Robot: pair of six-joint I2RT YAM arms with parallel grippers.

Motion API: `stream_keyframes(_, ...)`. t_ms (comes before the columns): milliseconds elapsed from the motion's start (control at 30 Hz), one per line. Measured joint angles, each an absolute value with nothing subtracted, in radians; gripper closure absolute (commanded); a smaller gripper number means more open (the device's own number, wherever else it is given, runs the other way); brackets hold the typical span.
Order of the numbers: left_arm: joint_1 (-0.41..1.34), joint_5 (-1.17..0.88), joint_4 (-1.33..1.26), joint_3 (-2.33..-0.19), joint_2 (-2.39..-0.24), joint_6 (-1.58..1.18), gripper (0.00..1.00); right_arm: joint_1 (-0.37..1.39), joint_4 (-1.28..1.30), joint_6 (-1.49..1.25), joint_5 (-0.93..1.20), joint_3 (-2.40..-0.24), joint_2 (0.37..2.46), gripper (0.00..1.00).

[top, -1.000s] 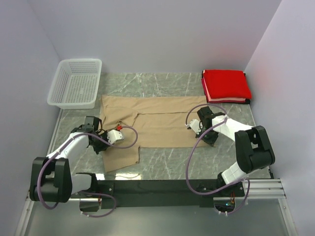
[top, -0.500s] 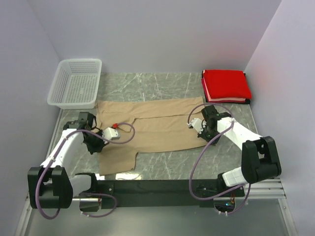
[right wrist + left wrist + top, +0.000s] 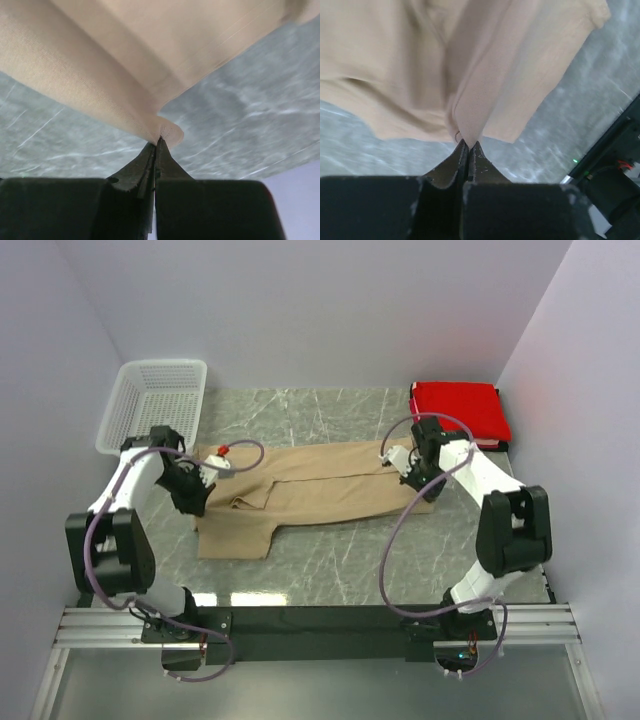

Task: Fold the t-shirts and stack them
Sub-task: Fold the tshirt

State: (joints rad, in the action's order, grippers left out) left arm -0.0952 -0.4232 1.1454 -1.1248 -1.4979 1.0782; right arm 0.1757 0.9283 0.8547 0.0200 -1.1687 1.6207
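Basket on the far left: the white plastic mesh basket (image 3: 155,410) sits in the back left corner of my grey marble-patterned bench (image 3: 330,570), just beyond the left arm. My left gripper (image 3: 468,144) has its fingers pressed together on a fold at the left edge of the plain tan cloth t-shirt (image 3: 320,490). In the wrist view the fabric runs straight out from the tips.

That shirt stretches across the middle of the bench as a long, loosely doubled band, with a lower flap lying flat near its left end. At its right end my right gripper (image 3: 156,141) is likewise clamped tight, pinching a small curl of the tan hem. I cannot tell how far the cloth is raised there.

Behind and to the right of that gripper, the bright red cloth t-shirt (image 3: 460,412) lies folded into a neat rectangle in the back right corner, close to the tan one's end.
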Motion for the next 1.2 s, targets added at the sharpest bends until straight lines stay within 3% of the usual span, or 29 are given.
stream_keyframes(433,-0.102,-0.431,1.116,-1.452,-1.833,0.983,0.95,0.16,0.997,0.892,0.013,-1.606,2.024,1.0)
stream_keyframes(533,-0.102,-0.423,1.088,-1.502,-1.908,0.94,0.85,0.16,1.007,0.891,0.0,-1.683,2.107,0.99)
stream_keyframes(567,-0.102,-0.421,1.078,-1.513,-1.924,0.93,0.81,0.16,1.011,0.889,-0.008,-1.704,2.132,0.96)
stream_keyframes(600,-0.102,-0.419,1.067,-1.525,-1.942,0.918,0.63,0.16,1.011,0.887,-0.017,-1.718,2.15,0.87)
stream_keyframes(700,-0.103,-0.411,1.041,-1.535,-1.962,0.892,0.53,0.16,1.016,0.881,-0.038,-1.722,2.167,0.75)
stream_keyframes(767,-0.105,-0.411,1.036,-1.536,-1.96,0.885,0.5,0.16,1.016,0.877,-0.054,-1.719,2.168,0.65)
stream_keyframes(867,-0.108,-0.415,1.032,-1.533,-1.948,0.884,0.49,0.159,1.008,0.872,-0.074,-1.697,2.161,0.59)
stream_keyframes(933,-0.111,-0.419,1.015,-1.505,-1.914,0.885,0.47,0.159,1.006,0.857,-0.083,-1.67,2.148,0.46)
stream_keyframes(1200,-0.114,-0.429,0.987,-1.301,-1.664,0.881,0.46,0.143,1.027,0.729,-0.063,-1.614,2.078,0.47)
